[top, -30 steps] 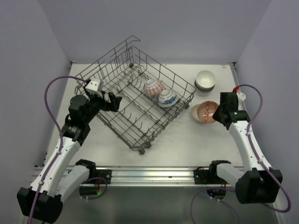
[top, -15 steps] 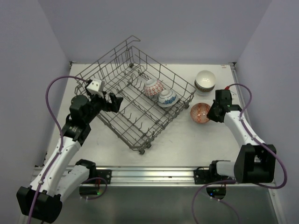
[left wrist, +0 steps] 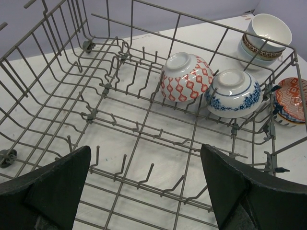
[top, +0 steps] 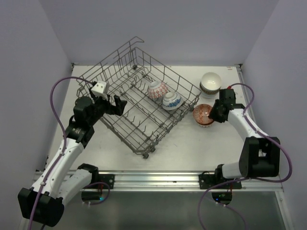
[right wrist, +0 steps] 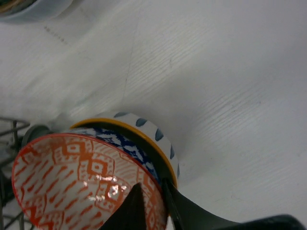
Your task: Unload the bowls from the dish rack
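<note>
The grey wire dish rack (top: 111, 72) stands tilted at the table's middle. Two bowls lie upside down in it: a red-patterned one (top: 157, 89) (left wrist: 185, 76) and a blue-patterned one (top: 171, 100) (left wrist: 234, 92). My left gripper (top: 112, 103) (left wrist: 145, 147) hangs wide open over the rack's near-left tines, holding nothing. Right of the rack, my right gripper (top: 212, 114) (right wrist: 152, 184) is letting go of the rim of a bowl with a red-patterned inside (top: 201, 113) (right wrist: 72, 177). That bowl sits nested in a yellow-rimmed bowl (right wrist: 153, 129) on the table.
A stack of bowls (top: 210, 83) (left wrist: 265, 37), white on top, stands at the back right, behind my right gripper. The rack's raised wire side (top: 192, 96) runs close to the nested bowl. Walls close in the table on the left, back and right.
My right gripper has carried the red-patterned bowl left toward the rack and lowered it into the yellow-rimmed bowl. The left arm has barely shifted and stays open.
</note>
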`<state>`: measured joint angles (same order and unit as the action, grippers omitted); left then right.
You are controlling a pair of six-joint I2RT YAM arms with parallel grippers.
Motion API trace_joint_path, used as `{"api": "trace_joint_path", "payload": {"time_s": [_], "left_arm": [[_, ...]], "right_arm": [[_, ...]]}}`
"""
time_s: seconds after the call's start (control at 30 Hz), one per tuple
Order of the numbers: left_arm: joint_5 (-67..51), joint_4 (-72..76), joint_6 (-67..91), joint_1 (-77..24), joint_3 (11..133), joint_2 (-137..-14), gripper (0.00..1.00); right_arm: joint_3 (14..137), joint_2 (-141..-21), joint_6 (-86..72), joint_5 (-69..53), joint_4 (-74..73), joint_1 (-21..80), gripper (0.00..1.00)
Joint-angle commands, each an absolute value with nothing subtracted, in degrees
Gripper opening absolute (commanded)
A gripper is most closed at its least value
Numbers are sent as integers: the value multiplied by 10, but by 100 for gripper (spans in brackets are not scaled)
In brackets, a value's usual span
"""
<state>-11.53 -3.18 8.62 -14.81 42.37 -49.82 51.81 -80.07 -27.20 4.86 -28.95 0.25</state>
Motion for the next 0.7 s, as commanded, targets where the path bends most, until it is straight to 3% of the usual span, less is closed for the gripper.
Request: {"api": "trace_joint_path", "payload": {"time_s": [0.0, 0.07, 0.43, 0.67], "left_arm": [[-118, -28, 71, -152, 428, -505, 100], [-118, -28, 69, -152, 427, -508, 100], [-83, -23, 53, -167, 416, -509, 100], [-43, -31, 30, -213, 417, -517, 100]], "right_arm": [[545, -795, -258, 28, -267, 3, 33], [547, -794, -258, 25, -269, 3, 47], [569, -773, -250, 3, -294, 2, 60], [591, -770, -243, 2, -314, 2, 85]]}}
